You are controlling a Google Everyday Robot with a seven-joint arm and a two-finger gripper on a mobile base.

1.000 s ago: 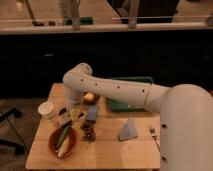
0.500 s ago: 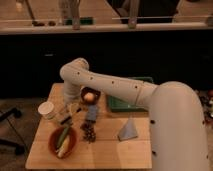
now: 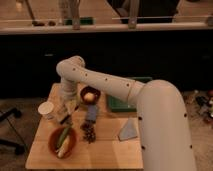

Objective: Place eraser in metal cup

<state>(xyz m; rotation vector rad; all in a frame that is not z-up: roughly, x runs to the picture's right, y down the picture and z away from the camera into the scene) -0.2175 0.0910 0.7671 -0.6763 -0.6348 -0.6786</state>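
Gripper [image 3: 65,113] nxt to metal cup [image 3: 46,109]

table [image 3: 107,150]: light tan wood
metal cup [image 3: 46,110]: pale cream, near the left edge
gripper [image 3: 66,114]: pale with dark patches, just beside the metal cup by the left edge
arm [image 3: 110,85]: white, with a row of small dark dots
red-orange bowl [image 3: 52,142]: front left corner, green and pale yellow inside
dark bowl [image 3: 96,100]: near the back edge, something yellowish inside
tray [image 3: 117,105]: green

One camera is looking down over the white robot arm [image 3: 165,125] onto the wooden table [image 3: 105,150], fairly near; the gripper [image 3: 65,111] is hanging beside the cream metal cup [image 3: 46,109].
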